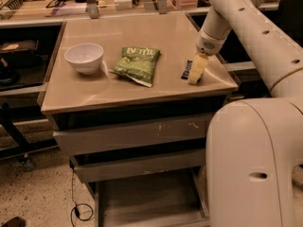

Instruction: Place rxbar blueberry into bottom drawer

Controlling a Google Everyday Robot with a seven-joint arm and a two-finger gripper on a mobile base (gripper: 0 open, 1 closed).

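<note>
The rxbar blueberry is a small dark bar lying flat near the right front corner of the tan cabinet top. My gripper points down at that spot, right beside and partly over the bar's right side, with its tip at the surface. The bottom drawer is pulled out below the two upper drawers, and its flat floor shows. My white arm reaches in from the upper right.
A green chip bag lies at the middle of the top. A white bowl stands at its left. The robot's large white body fills the lower right, next to the drawers. A cable lies on the floor.
</note>
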